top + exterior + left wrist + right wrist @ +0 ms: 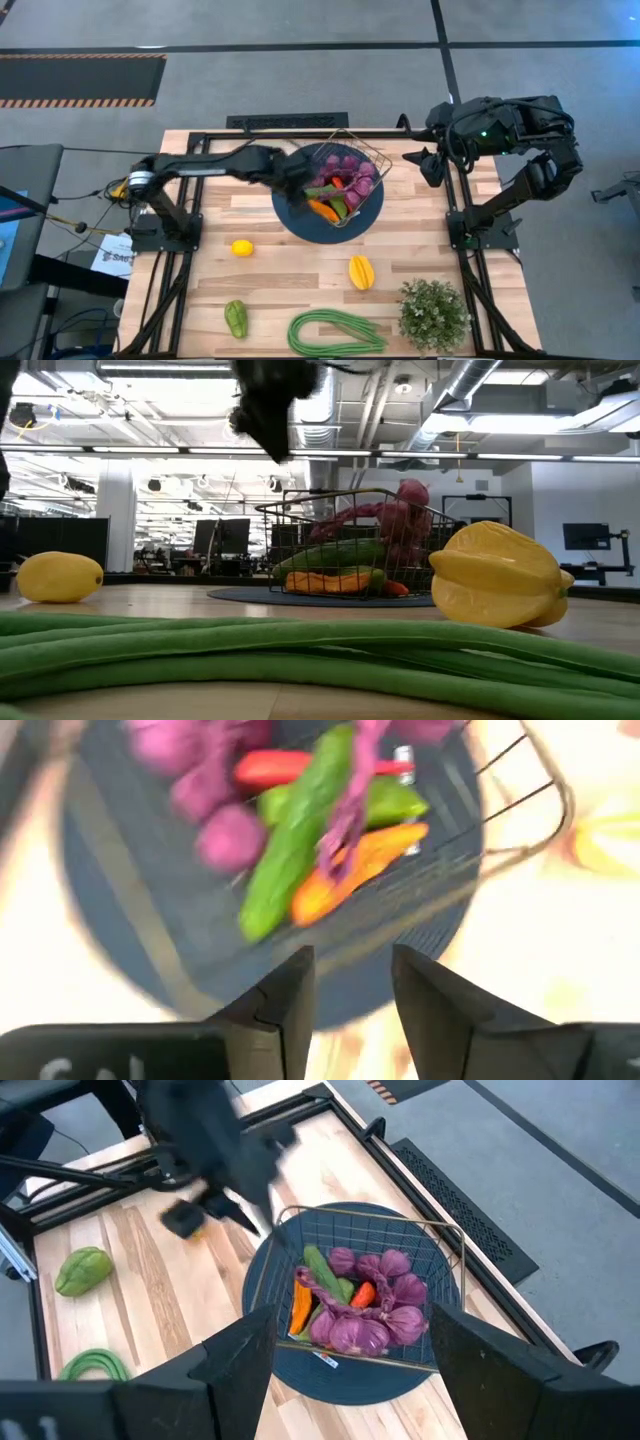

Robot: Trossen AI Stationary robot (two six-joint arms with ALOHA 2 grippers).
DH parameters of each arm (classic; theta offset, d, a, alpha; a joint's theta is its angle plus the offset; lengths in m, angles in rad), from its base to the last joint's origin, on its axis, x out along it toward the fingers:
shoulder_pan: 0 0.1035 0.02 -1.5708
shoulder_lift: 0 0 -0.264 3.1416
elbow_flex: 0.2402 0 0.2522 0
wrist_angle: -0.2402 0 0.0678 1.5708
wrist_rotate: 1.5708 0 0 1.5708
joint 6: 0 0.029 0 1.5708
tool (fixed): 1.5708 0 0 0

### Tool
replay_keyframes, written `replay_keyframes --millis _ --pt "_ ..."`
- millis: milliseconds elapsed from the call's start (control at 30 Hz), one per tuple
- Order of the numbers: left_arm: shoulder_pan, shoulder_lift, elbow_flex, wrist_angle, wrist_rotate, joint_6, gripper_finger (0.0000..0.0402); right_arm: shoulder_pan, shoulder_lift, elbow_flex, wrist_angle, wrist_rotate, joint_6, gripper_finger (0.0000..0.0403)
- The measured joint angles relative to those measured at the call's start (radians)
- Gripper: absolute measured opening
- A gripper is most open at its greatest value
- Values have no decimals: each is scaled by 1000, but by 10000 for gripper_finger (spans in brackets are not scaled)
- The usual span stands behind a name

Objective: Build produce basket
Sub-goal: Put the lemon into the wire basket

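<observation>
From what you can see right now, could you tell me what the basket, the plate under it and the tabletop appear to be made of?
Basket: thin metal wire grid, see-through, dull finish. Plate: dark blue and matte; the material is unclear, perhaps plastic or ceramic. Tabletop: pale wooden planks with visible grain and seams, smooth, lightly sealed by the look of it.

The left gripper (272, 405) is a dark smear in the low view, cut off by the top edge, so what its fingers are doing cannot be read there. Just beyond its fingertips, the onions (205, 780) blur into purple blobs in the left wrist view. The basket (545, 795) runs off that picture's edge.
</observation>
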Motion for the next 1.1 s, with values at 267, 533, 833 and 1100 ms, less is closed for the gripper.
replay_keyframes --millis 267,533,833,1100 --pt "-265 -161 0 -339 -274 -518 109 0 0 0 -1 0 -25 281" --pt "-457 -171 -37 -431 -250 -557 109 0 0 0 -1 -23 -28 281" --pt "-512 -169 -320 -432 -76 -511 127 0 0 0 -1 -32 -16 281" --pt "-504 -179 -569 -47 82 -267 144 0 0 0 -1 -35 30 281"
